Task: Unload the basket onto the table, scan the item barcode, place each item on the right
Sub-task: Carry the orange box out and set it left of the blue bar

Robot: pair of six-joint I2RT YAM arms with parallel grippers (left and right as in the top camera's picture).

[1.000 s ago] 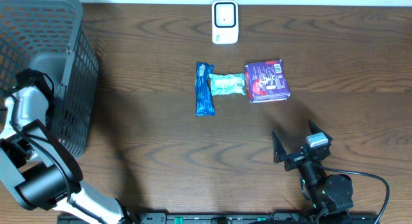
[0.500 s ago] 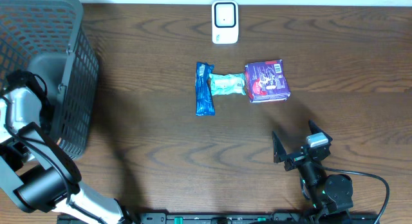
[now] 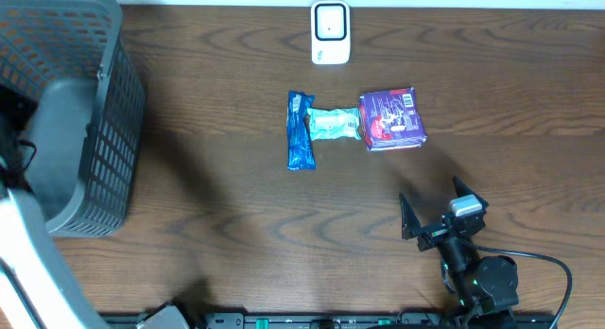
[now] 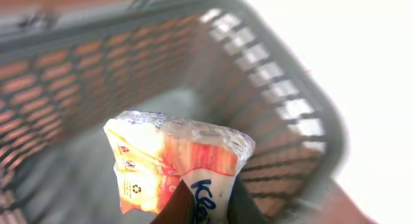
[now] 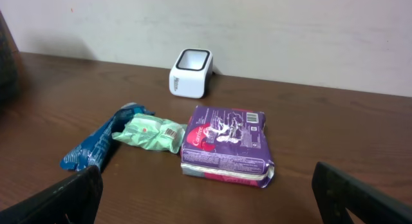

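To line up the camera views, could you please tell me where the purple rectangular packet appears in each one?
Overhead: purple rectangular packet right of centre, in the upper half.
Left wrist: not in it.
Right wrist: packet at centre, slightly low.
Shared landmark: white box-shaped plastic scanner, beyond the packet's left side in both.

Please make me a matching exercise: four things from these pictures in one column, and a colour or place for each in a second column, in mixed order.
Column 1:
1. scanner
2. square pack
3. long wrapper
4. tissue pack

Column 2:
A. purple
B. gripped by the left hand, at the basket
C. white, at the table's far edge
D. blue

Pairs: 1-C, 2-A, 3-D, 4-B
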